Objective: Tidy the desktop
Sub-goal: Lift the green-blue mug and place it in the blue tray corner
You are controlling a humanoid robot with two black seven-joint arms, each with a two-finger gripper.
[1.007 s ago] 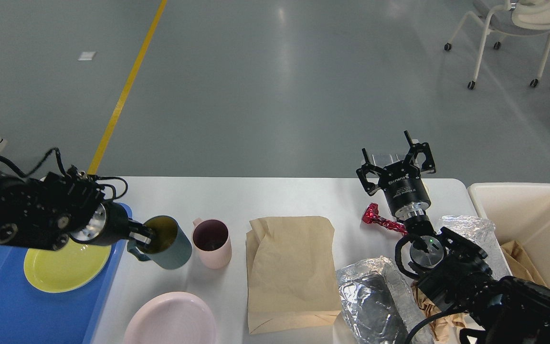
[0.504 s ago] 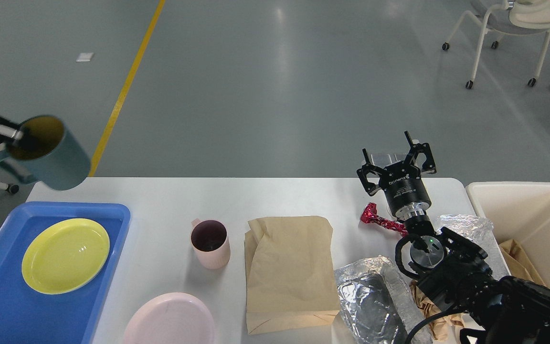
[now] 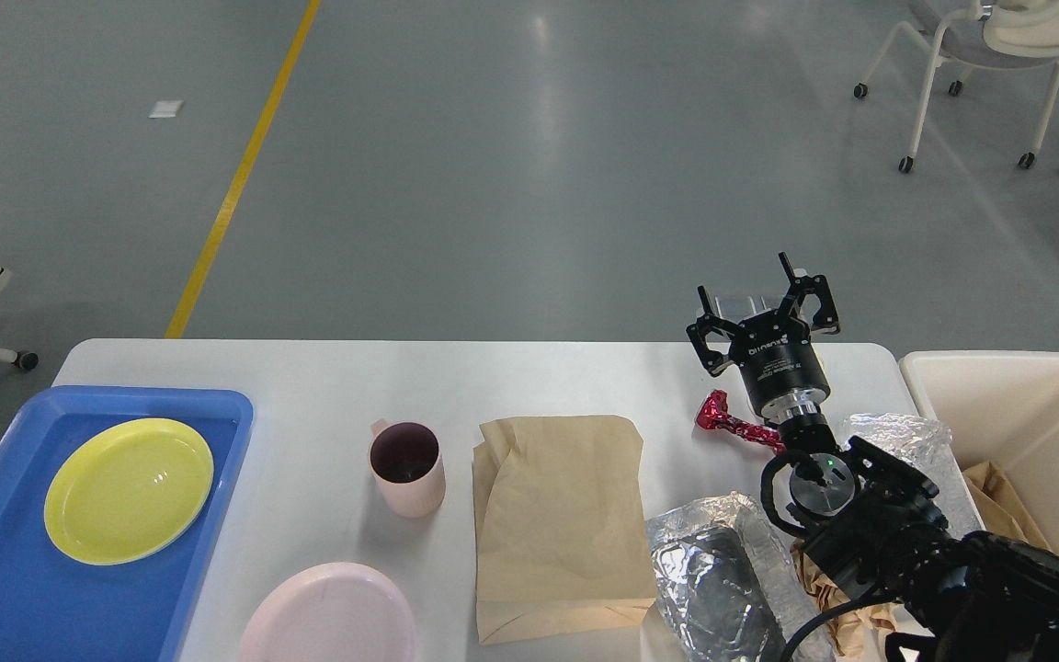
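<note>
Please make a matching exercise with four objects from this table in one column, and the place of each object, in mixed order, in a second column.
Things:
1. yellow plate
2. pink mug
3. red wrapper
4. brown paper bag

Places:
A. beside the right gripper
B. flat on the middle of the desktop
C. in the blue tray
D. upright, between tray and bag

Pairs: 1-C, 2-D, 3-A, 4-B

Black jointed right arm [image 3: 916, 561] with silver rings, looped cable, white-lettered gripper [image 3: 762, 310].
</note>
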